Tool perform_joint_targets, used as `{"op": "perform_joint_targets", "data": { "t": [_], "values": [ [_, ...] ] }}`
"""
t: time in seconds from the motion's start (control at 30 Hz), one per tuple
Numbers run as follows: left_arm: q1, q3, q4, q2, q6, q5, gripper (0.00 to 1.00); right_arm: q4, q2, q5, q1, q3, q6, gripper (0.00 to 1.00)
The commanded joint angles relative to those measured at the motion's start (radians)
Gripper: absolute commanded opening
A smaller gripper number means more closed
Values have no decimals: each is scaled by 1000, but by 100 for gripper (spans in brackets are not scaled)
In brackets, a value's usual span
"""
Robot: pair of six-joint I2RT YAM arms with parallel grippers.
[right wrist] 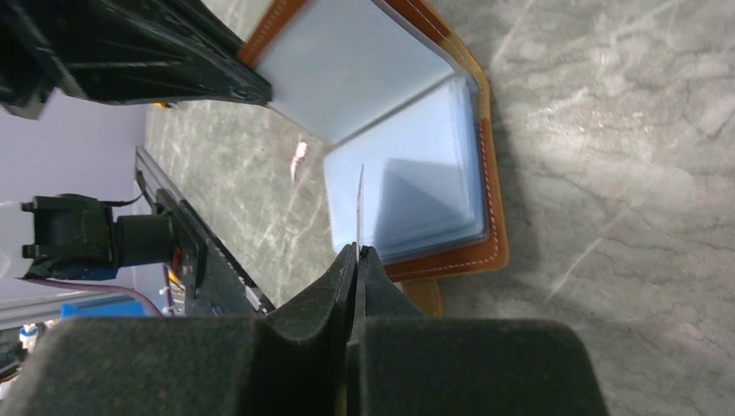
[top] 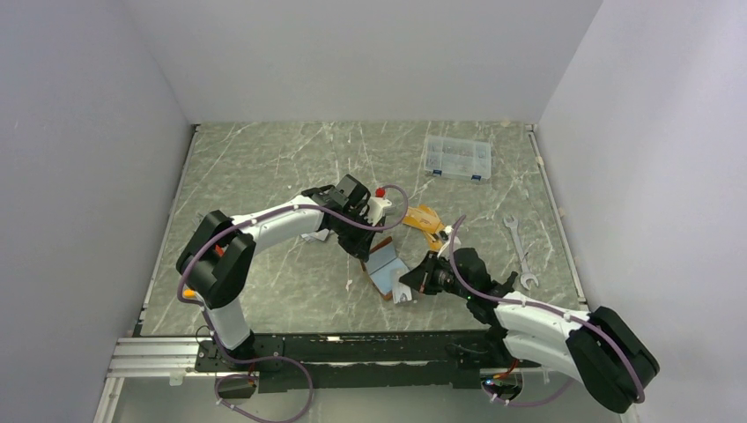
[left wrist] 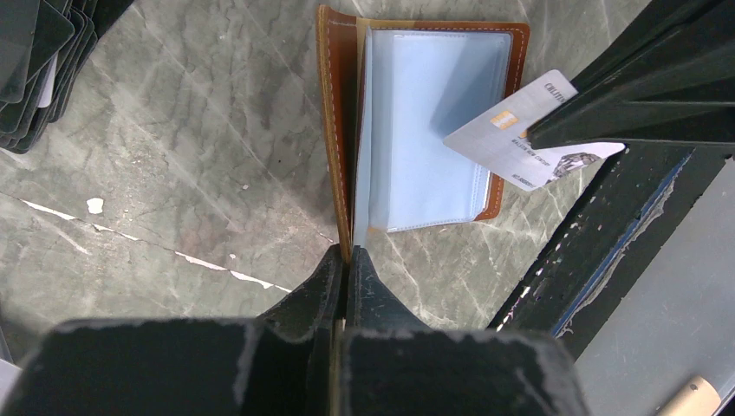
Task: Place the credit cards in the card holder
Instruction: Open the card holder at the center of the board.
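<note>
Low centre in the overhead view, the right gripper (right wrist: 357,251) clamps a silver card (left wrist: 510,139) edge-on toward the clear pockets of the holder (left wrist: 416,121), which lies open on the tabletop (top: 264,159). The left gripper (left wrist: 347,251) pinches the holder's edge, likely to keep it spread. Beyond, orange cards (top: 425,220), a wrench (top: 520,251) at right and a box (top: 455,158) upper right stand clear of the path.

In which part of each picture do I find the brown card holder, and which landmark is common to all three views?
Top external: the card holder lies open just below the picture's centre.
Left wrist: it is at top centre, with the silver card at its right edge.
Right wrist: it fills the upper centre, seen from the side.
Shared landmark: the left gripper, shut on the holder's edge.
</note>
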Motion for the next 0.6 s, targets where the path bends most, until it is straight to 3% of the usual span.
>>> {"op": "perform_joint_targets", "data": {
  "t": [0.0,0.37,0.57],
  "values": [
    [-8,23,-9,6,15,23,0,62,-56,34,-4,18,4,0],
    [-7,30,-16,19,10,20,0,-177,-256,10,-5,-34,11,0],
    [-7,39,-23,33,10,20,0,-192,-268,4,-6,-69,19,0]
  ]
}}
